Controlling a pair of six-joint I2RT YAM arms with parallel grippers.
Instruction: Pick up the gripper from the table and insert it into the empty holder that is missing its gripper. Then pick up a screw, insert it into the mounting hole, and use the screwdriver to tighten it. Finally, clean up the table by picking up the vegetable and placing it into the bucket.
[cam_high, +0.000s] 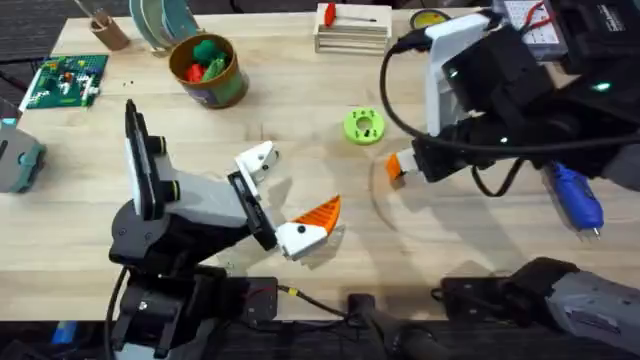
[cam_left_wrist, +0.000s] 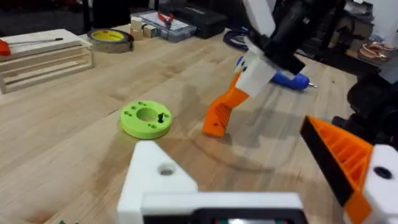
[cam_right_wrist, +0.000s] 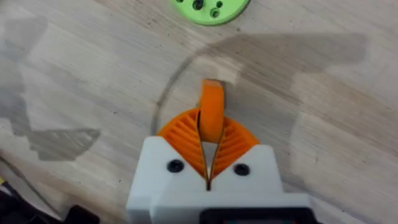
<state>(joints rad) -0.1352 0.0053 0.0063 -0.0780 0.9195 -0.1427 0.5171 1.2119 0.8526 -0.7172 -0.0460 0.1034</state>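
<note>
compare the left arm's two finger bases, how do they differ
The holder is bare white with an open mounting hole, no orange pad. The other finger base carries a ribbed orange pad. Both are white angular blocks on the left end effector, spread apart.

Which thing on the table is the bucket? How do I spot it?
Look at the far left part of the wooden table, beside the green circuit board. The bucket is the round olive-gold can there, orange inside, with red and green pieces in it.
</note>
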